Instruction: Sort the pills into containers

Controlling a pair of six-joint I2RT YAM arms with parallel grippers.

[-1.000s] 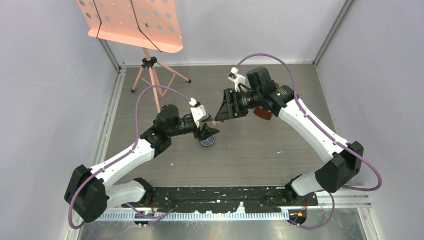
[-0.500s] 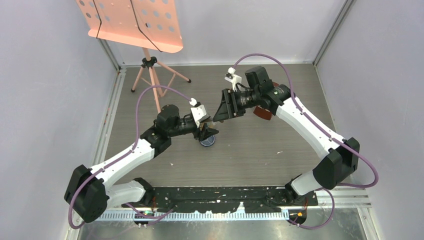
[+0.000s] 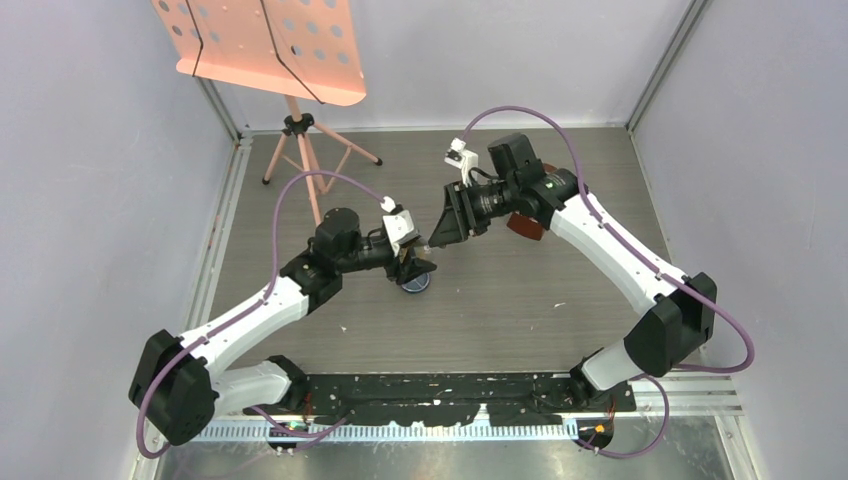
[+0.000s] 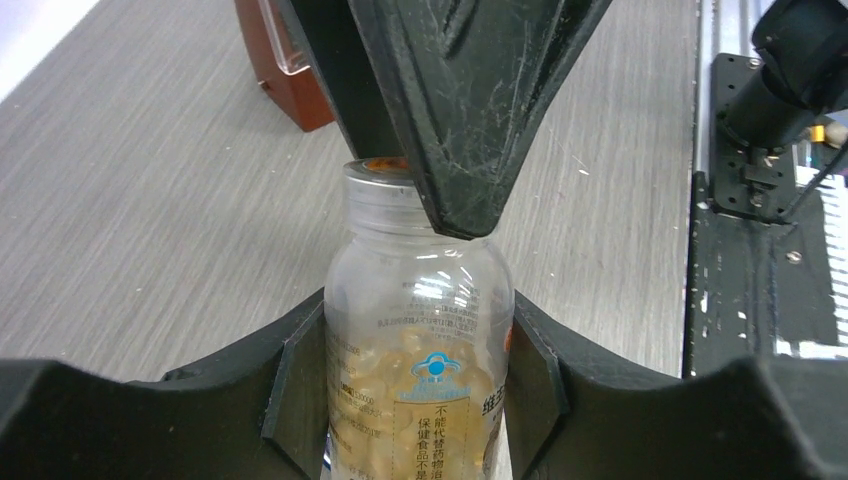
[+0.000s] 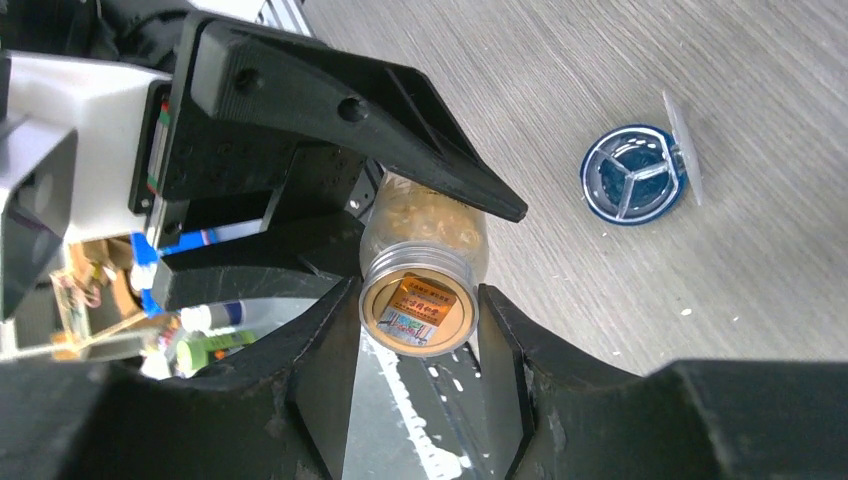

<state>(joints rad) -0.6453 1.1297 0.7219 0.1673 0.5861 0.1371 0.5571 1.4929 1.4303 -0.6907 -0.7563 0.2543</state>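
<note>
My left gripper (image 4: 418,340) is shut on the body of a clear bottle (image 4: 420,290), held above the table. Yellowish-tan pills (image 4: 415,385) fill the bottle's lower part. The bottle's silver-rimmed cap (image 5: 419,310), with its orange-and-white label, sits between the fingers of my right gripper (image 5: 418,320). Both fingers rest against the cap's sides. From above, the right gripper (image 3: 437,238) meets the left gripper (image 3: 412,262) tip to tip over the table's middle. The round dark-blue dish (image 5: 633,175) lies on the table just below them, split into three compartments, its clear lid flipped aside.
A brown metronome (image 3: 525,225) stands behind the right wrist. An orange music stand (image 3: 265,45) on a tripod occupies the back left corner. Walls close the table on three sides. A few white flecks (image 5: 686,312) lie near the dish.
My right gripper's jaws have narrowed around the bottle's cap, and that arm has shifted slightly left. The left arm and the bottle have stayed put.
</note>
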